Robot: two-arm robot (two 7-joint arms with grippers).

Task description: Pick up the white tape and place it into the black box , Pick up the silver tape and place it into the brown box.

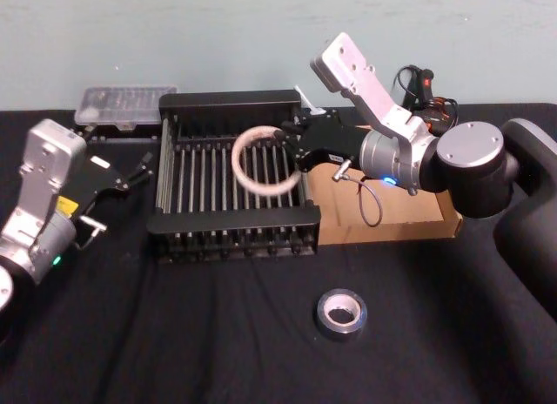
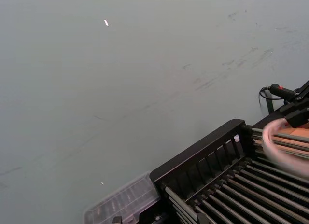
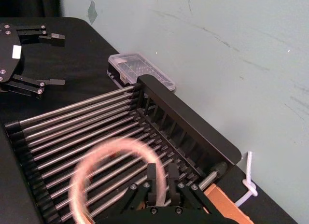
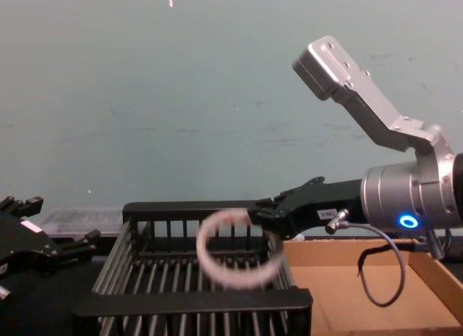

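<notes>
Black cloth tabletop, pale green wall behind. At frame ctr sits the black slatted crate, w/ the brown cardboard tray just beside it on the right. Right gripper reaches in from upper right over the crate. The white tape roll, blurred, is at its tip above the bars; can't tell whether it grips the roll. Left gripper is mid-left beside the crate, jaws wide apart, holding nothing. Silver tape roll lies flat on the cloth, lower ctr, well apart from both boxes. Clear plastic case is upper left.
</notes>
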